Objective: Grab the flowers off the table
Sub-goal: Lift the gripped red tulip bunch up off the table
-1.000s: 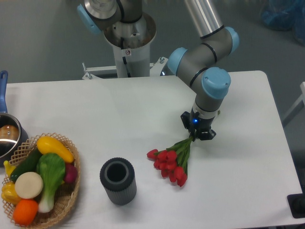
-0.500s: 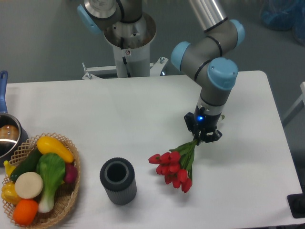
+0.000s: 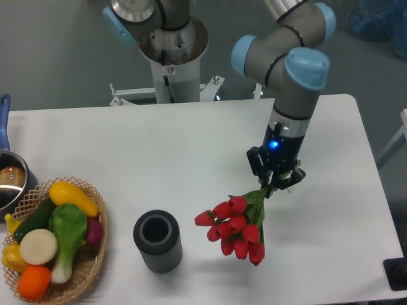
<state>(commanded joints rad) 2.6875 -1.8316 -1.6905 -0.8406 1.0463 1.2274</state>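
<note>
gripper [image 3: 275, 182]: gripping the stems of the flowers [image 3: 235, 226], fingers pinching down on the green stems; no gap showing between them.
flowers: hanging bud-down from the gripper, just right of the dark ribbed cup [image 3: 158, 241]; red tulip heads are sitting lower than the stems, tilting toward the cup.
contact with table [image 3: 159, 159]: looking lifted; a soft shadow is falling under the buds, but I cannot tell for sure whether the lowest bud tips are clearing the surface.
progress: grasp is looking done, lift is looking underway; judging it mostly complete.
left to do: raising the bunch until all buds are plainly clearing the table.
risk: holding by the stems only, so the bunch may be swinging or slipping.
other: wicker basket of vegetables [image 3: 54, 238] sitting well left of the cup, not involved.
</note>
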